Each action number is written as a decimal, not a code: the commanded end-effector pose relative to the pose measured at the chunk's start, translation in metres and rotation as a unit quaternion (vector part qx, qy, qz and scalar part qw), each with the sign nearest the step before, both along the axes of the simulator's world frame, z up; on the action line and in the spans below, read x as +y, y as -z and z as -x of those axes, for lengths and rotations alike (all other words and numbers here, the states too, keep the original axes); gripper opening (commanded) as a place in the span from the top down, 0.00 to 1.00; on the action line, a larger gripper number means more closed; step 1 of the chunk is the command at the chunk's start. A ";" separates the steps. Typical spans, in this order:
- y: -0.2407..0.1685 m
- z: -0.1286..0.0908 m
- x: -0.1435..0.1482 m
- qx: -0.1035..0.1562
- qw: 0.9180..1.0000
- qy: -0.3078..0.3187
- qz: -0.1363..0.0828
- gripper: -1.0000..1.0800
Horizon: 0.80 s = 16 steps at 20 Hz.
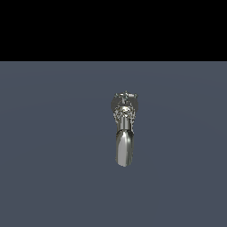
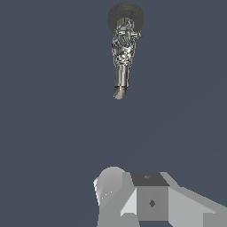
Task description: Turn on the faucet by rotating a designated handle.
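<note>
In the exterior view, the faucet (image 1: 124, 128) stands alone on the flat blue-grey floor (image 1: 48, 146), its ornate head away from the camera and its smooth spout reaching toward it. No arm shows here.

In the wrist view, the faucet (image 2: 123, 48) sits well apart from the gripper (image 2: 146, 199); whether its jaws are wide or narrow I cannot tell.

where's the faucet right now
The faucet stands alone on the grey floor, just right of centre in the exterior view; in the wrist view it lies well clear of the gripper.
</note>
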<state>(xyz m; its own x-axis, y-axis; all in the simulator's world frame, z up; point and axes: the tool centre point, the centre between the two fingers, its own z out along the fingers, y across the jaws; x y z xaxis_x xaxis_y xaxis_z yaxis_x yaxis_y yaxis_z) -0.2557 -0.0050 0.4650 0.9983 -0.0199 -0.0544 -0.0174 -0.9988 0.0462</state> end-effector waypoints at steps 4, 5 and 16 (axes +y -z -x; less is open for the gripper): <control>0.069 -0.018 -0.018 0.045 0.998 0.043 -0.023 0.64; 0.091 -0.022 -0.023 0.059 0.996 0.058 -0.033 0.69; 0.184 -0.118 -0.063 0.035 0.973 0.223 -0.053 0.78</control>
<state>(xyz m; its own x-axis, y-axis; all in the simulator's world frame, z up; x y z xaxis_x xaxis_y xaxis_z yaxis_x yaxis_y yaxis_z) -0.1547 -0.0546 0.2928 0.9088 -0.3845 -0.1618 -0.3932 -0.9191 -0.0241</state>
